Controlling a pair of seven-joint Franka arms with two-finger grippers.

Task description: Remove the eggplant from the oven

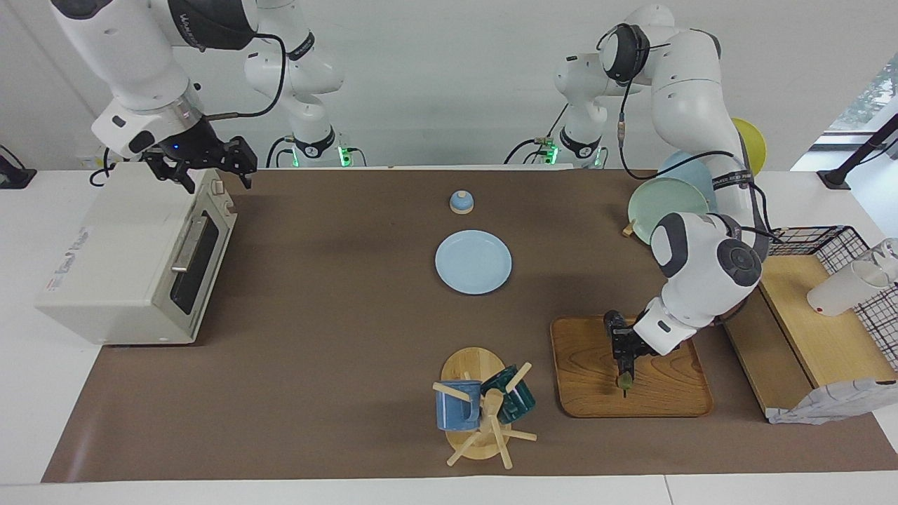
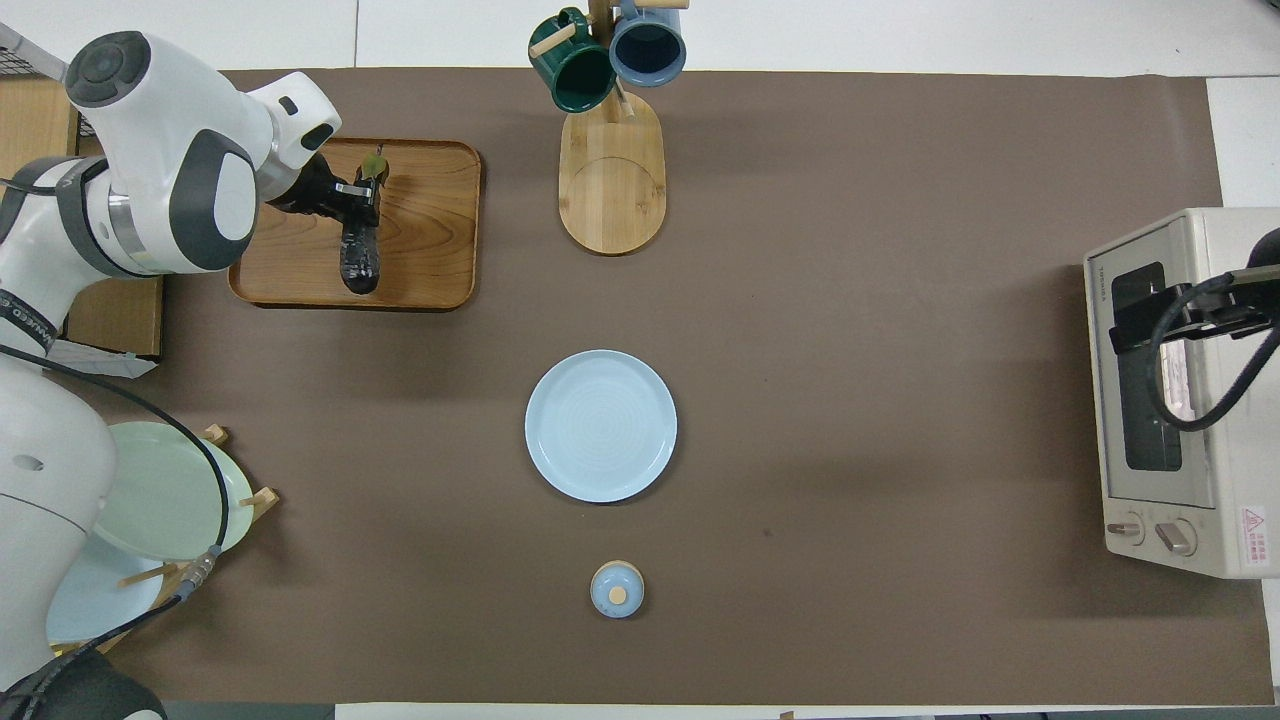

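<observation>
Dark purple against warm wood — in the facing view the eggplant (image 1: 620, 347) is lying on the wooden tray (image 1: 666, 393) at the left arm's end of the table, well apart from the oven (image 1: 133, 259), whose glass door is standing shut. The left gripper (image 1: 623, 359) is sitting low over the eggplant, right at its greenish stem end, and whether its fingers are pinching the eggplant or just parting from it I cannot tell. The right gripper (image 1: 203, 175) is hanging over the top of the oven near the door's upper edge, jaws spread wide, holding nothing. Between the two arms a pale blue plate (image 1: 473, 262) is resting mid-table, with a small blue lidded pot (image 1: 461, 203) nearer to the robots. A mug rack (image 1: 484, 414) with a blue mug and a green mug is standing farther out, beside the tray.

Switching to the overhead view — the eggplant (image 2: 358, 255) is stretching along the tray (image 2: 430, 250), stem end pointing away from the robots, the left gripper (image 2: 352, 195) covering that end. The right gripper (image 2: 1190, 315) is showing over the oven (image 2: 1180, 520), above its dark window. The plate (image 2: 601, 425) is sitting centre, the little pot (image 2: 617, 589) below it, the mug rack (image 2: 611, 180) at the top.
</observation>
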